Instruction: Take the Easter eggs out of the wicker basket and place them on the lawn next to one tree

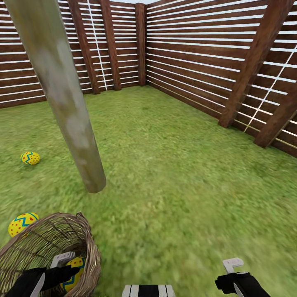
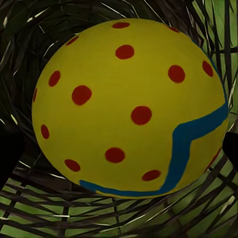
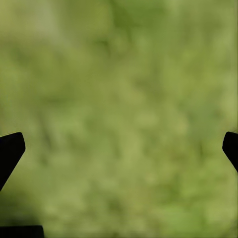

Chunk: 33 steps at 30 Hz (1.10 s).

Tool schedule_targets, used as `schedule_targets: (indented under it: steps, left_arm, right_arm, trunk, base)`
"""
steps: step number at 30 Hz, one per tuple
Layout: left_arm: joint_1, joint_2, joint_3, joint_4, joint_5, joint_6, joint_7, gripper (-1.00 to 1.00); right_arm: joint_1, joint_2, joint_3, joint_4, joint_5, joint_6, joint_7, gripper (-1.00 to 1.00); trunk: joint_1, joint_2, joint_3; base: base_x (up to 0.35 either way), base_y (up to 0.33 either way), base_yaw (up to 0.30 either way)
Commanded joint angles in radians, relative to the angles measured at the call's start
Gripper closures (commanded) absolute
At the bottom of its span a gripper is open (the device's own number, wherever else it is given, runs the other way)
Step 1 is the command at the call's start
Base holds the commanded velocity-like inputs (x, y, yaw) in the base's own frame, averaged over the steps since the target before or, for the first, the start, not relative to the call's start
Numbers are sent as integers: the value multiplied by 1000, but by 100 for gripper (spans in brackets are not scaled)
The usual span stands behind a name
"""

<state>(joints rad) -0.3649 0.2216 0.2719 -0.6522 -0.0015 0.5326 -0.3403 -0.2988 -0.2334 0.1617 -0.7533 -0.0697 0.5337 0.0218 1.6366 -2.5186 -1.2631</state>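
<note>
Your left gripper (image 1: 62, 270) shows glossy black housing with a pale grey bracket on top. Your right gripper (image 1: 237, 278) matches it: black body, light grey angular piece. Down at your trunk (image 1: 148, 290), you've got white casing with black stripes.

I'm working in a fenced garden, rendered in simulation. Mottled green lawn (image 1: 173, 165) spreads out ahead of me, closed in by a brown slatted wooden fence (image 1: 198, 53) that meets in a corner. A pale bare tree trunk (image 1: 66, 103) rises from the grass close by. A wicker basket (image 1: 88, 247) and 3 painted eggs, 2 of them out on the grass (image 1: 30, 158), suggest an Easter setting.
</note>
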Motion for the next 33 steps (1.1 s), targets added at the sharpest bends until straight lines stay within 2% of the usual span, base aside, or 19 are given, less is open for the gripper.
schedule_targets:
  steps: [1, 20, 31, 33]
  left_arm:
    - [0, -1, 4, -1, -1, 6, -5, -100]
    - [0, -1, 4, -1, 3, 0, -6, -100]
    - [0, -4, 3, -1, 0, 4, -6, -100]
    - [0, -4, 4, -1, 3, 2, -6, -100]
  right_arm:
    - [0, -1, 4, -1, -7, 5, -2, -100]
    - [0, 0, 4, 2, -7, 4, -2, -100]
    - [0, 0, 4, 2, -7, 3, -2, -100]
    - [0, 0, 4, 2, -7, 3, -2, -100]
  trunk:
    - [0, 0, -1]
    - [0, 0, -1]
    - [5, -3, -43]
    - [5, -3, -43]
  base:
    - [0, 0, 0]
    - [60, 0, 0]
    - [0, 0, 0]
    - [0, 0, 0]
